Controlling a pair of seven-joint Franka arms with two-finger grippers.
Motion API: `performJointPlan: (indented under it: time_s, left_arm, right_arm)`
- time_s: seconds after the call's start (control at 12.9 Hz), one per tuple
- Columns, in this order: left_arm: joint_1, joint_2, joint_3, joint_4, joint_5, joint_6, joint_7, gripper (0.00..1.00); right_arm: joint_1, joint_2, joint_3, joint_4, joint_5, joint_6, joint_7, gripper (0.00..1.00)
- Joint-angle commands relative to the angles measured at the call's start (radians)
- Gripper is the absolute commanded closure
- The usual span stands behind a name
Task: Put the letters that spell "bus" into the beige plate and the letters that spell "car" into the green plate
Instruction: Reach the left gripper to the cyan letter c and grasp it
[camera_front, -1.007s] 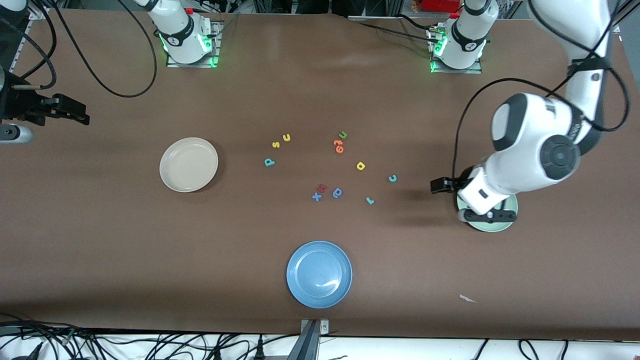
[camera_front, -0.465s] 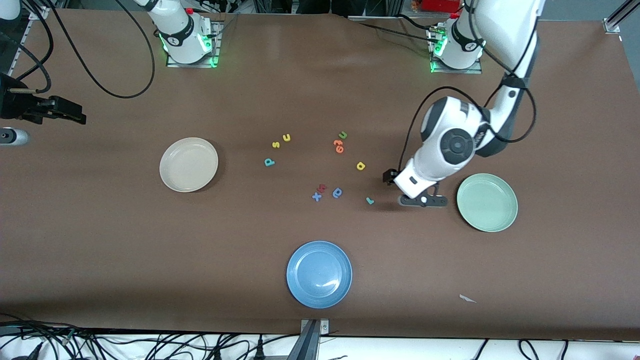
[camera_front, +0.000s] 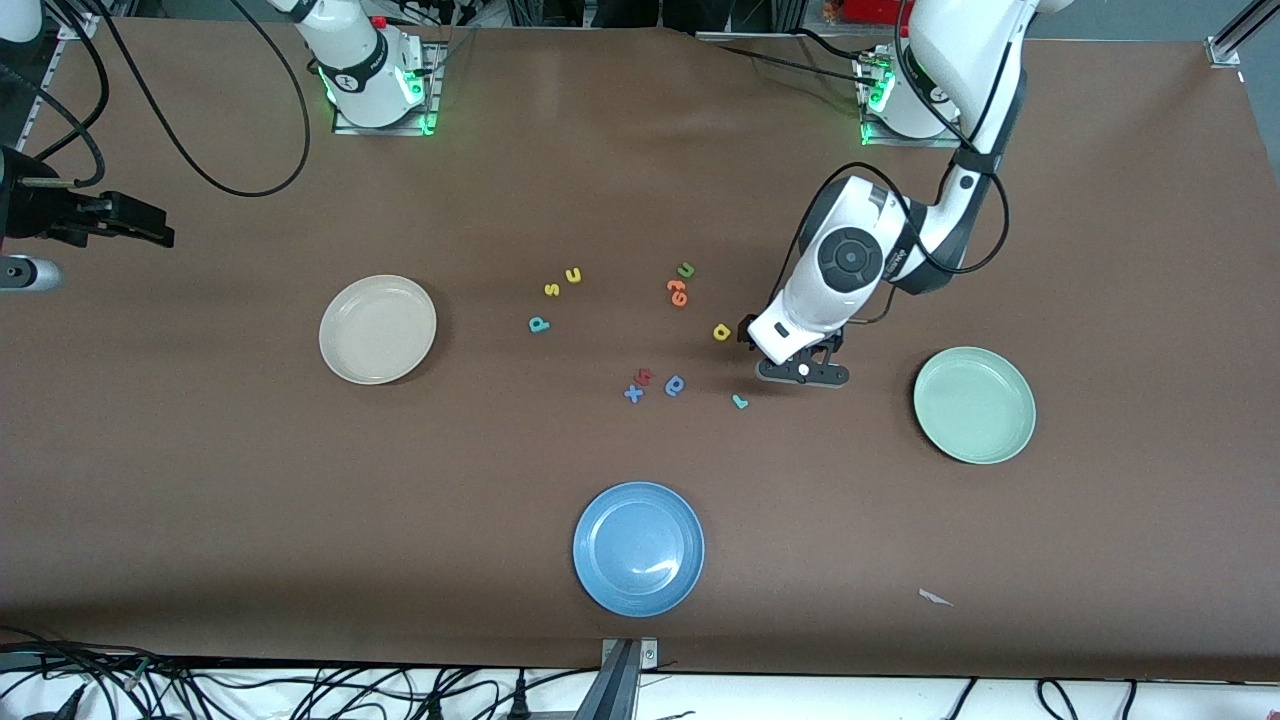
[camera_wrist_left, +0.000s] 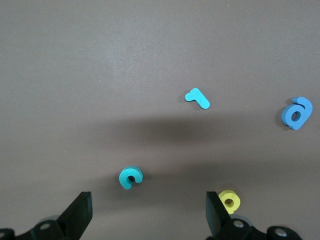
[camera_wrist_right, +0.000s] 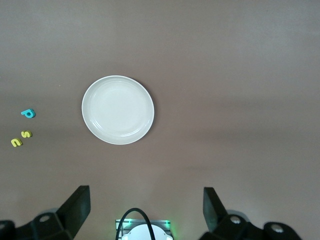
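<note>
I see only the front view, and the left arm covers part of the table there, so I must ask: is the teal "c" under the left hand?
Observer: Yes. The left wrist view shows the teal "c" lying flat on the table, under the open left hand, untouched.
Operator: Is another letter close to that hand?
Observer: The yellow "a" lies just outside its span, so a straight descent might brush it.
Operator: And the right hand?
Observer: The right hand waits open and empty at the right arm's end of the table, with the beige plate in its camera's sight.
</note>
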Motion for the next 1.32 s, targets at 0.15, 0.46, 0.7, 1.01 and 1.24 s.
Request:
performJointPlan:
  time_s: [0.15, 0.46, 0.7, 1.01, 1.24]
  left_arm:
    - [0.02, -0.076, 0.015, -0.116, 0.029, 0.099, -0.037, 0.01]
    - [0.025, -0.031, 0.015, -0.165, 0.029, 0.247, -0.086, 0.03]
    - [0.022, 0.009, 0.014, -0.167, 0.029, 0.247, -0.09, 0.07]
    - [-0.002, 0.044, 0.014, -0.132, 0.029, 0.235, -0.159, 0.11]
    - [-0.004, 0.068, 0.014, -0.076, 0.029, 0.17, -0.181, 0.13]
  right_arm:
    - [0.005, 0.0, 0.009, 0.015, -0.003, -0.013, 0.007, 0.0]
    - [0.001, 0.001, 0.007, 0.017, 0.0, 0.002, 0.009, 0.0]
    - [-0.002, -0.002, 0.006, 0.02, 0.017, 0.068, 0.01, 0.0]
    - [0.005, 0.01, 0.029, 0.002, 0.025, 0.1, 0.01, 0.0]
    - [0.005, 0.011, 0.035, -0.04, 0.117, 0.125, 0.01, 0.0]
